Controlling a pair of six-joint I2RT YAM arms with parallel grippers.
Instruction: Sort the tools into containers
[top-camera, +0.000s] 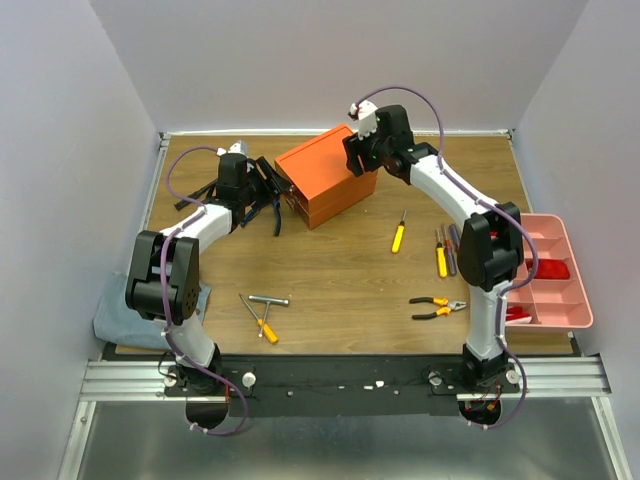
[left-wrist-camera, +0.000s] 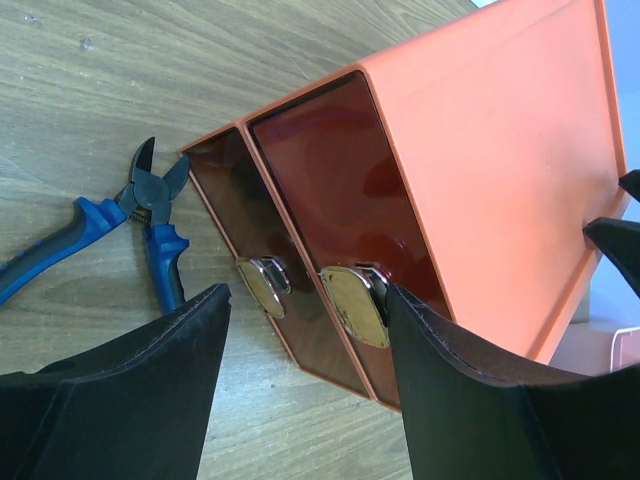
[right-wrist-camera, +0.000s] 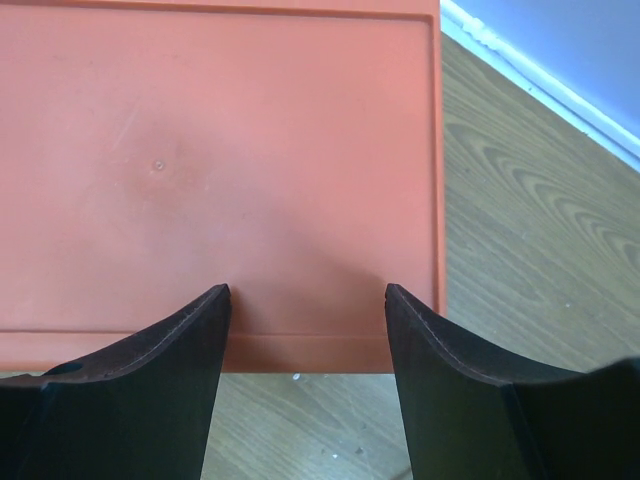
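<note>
Two arms: both at orange box (top-camera: 325, 178), 12 o'clock from bases.
L gripper (left-wrist-camera: 307, 290): part open, empty; drawer knobs (left-wrist-camera: 352, 305) sit btwn jaws, at its 12.
R gripper (right-wrist-camera: 306, 288): open, empty, over box's far end.
Nearer drawers: L.

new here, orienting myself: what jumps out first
The bright orange box, far centre, stands out. The left gripper hangs open at its drawer fronts, and the right gripper hangs open over its top. A pink tray sits at the right edge.

A grey-blue cloth (top-camera: 113, 320) lies crumpled at the wooden table's (top-camera: 340, 275) near-left corner.
</note>
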